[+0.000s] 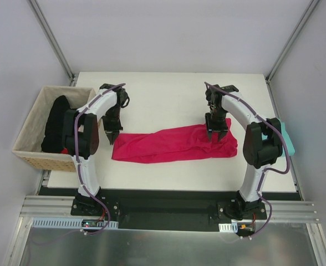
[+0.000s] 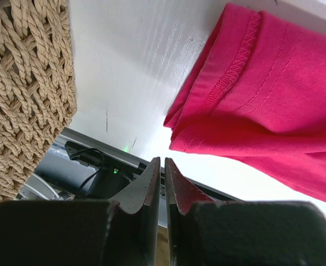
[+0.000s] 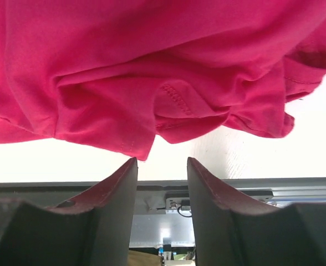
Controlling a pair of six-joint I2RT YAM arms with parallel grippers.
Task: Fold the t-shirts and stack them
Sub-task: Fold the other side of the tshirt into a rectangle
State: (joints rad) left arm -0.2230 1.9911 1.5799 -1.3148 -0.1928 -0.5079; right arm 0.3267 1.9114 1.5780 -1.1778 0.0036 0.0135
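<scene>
On table (image 1: pixel 168 105), soft crimson t-shirt (image 1: pixel 174 145), long rumpled band

Left arm (image 1: pixel 99 103) — jaws pressed together; right arm (image 1: pixel 238 108) — jaws parted.

Two t-shirts (image 1: pixel 174 144) — one basket (image 1: pixel 41 162).

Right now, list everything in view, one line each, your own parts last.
pink t-shirt: one, crimson-pink, folded into a long strip across the middle of the table.
teal t-shirt: one, teal, at the right table edge, mostly hidden behind the right arm.
basket: one, tan wicker, at the table's left side.
dark cloth: one heap, black, inside the basket.
table: one, white.
left hand: one, black, shut and empty, just off the pink t-shirt's left end.
right hand: one, black, open, at the pink t-shirt's right end.
</scene>
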